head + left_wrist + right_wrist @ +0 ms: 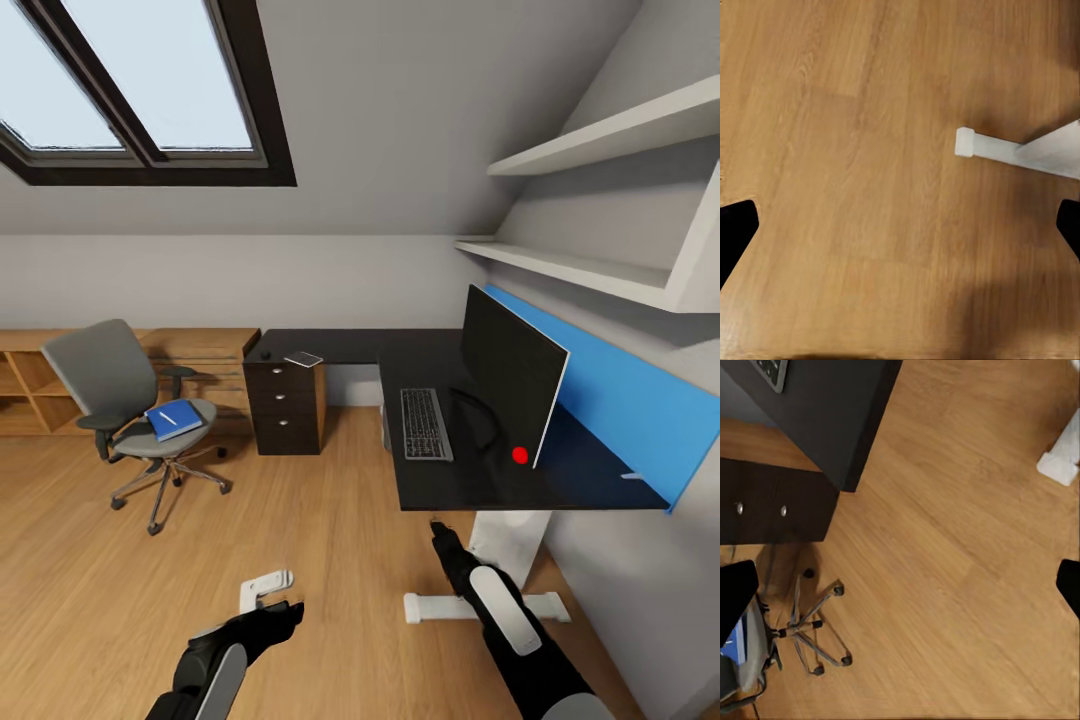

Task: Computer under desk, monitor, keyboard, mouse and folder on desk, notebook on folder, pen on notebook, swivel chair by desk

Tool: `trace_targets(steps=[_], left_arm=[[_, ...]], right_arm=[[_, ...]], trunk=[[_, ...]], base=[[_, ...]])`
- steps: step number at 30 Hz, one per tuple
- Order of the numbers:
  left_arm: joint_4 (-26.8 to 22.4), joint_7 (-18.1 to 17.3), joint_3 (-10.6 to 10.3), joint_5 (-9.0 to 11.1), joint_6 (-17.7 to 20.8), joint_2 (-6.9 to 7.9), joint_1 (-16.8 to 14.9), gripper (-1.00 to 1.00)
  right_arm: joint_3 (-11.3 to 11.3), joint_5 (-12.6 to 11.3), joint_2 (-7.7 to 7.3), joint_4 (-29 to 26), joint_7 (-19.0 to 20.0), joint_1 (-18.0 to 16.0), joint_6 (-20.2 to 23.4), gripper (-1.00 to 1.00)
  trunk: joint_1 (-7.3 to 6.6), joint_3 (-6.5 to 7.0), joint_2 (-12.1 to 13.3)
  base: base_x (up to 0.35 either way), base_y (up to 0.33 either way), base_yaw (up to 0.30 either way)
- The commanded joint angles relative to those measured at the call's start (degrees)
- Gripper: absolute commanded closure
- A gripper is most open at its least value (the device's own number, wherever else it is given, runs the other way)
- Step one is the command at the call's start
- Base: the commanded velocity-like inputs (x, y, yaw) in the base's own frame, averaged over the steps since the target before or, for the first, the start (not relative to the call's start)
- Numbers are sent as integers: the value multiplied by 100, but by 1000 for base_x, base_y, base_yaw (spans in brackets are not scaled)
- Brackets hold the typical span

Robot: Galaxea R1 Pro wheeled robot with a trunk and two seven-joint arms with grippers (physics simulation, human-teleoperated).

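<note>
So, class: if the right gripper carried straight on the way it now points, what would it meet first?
Probably bare wooden floor. The right gripper looks down its open fingers at planks between the desk and the swivel chair base. Nothing lies between, though depth is hard to judge.

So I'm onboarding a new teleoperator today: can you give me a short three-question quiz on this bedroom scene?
1. True or false: the folder lies on the swivel chair.
2. What lies in front of the monitor on the desk: A) keyboard B) mouse C) pen?
3. What thin white thing lies on the folder?

Key: 1 true; 2 A; 3 the pen.
</note>
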Motion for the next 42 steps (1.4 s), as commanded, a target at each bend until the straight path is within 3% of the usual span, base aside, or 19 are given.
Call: trace_targets(steps=[1,4,8,9,14,15,16,20,24,26,28,34,42], left_arm=[[199,58,-1,54,13,2,-4,-100],[500,66,3,49,11,3,-5,-100],[968,74,6,41,-7,18,-5,-100],[1139,72,7,39,-44,37,-5,-100],[1615,64,7,40,-299,88,-5,-100],[1820,58,7,41,-478,107,-3,-100],[2313,40,-2,29,-1120,133,-4,-100],[2641,31,-24,17,-1759,136,-5,-100],[2898,24,-41,12,-2313,136,-5,-100],[3131,26,-49,5,-2712,141,-5,-100],[3225,29,-51,3,-2866,143,-5,-100],[3311,33,-53,0,-3027,144,-5,-100],[3341,37,-60,-1,-3094,145,-5,-100]], right_arm=[[68,46,0,4,-195,-3,10,-100],[206,205,1,129,-331,-3,-21,-100],[455,642,5,664,-394,-3,-457,-100],[593,927,8,959,-397,-3,-833,-100],[1088,1823,76,1895,-415,-3,-2029,-100],[1237,2105,163,2322,-414,-3,-2466,-100],[1464,2598,375,3402,-395,-3,-3207,-100],[1582,2969,436,4008,-295,-3,-3513,-100],[1634,3218,419,4385,-8,8,-3688,-100],[1658,3334,355,4827,571,22,-3838,-100],[1670,3377,329,5026,913,27,-3925,-100],[1710,3438,314,5210,1296,31,-4004,-100],[1740,3542,359,5254,1399,32,-4034,-100]], trunk=[[1,-7,-6],[1,-7,-6],[1,-7,-6],[1,-7,-6],[1,-7,-6],[1,-7,-6],[1,-7,-6],[1,-7,-6],[1,-7,-6],[1,-7,-6],[1,-7,-6],[1,-7,-6],[1,-7,-6]], base=[[-4,0,0],[-3,0,0],[-1,0,0],[0,0,0],[0,0,0],[0,0,0],[0,0,0],[0,0,0],[0,0,0],[0,54,0],[0,164,0],[16,250,0],[85,299,0]])
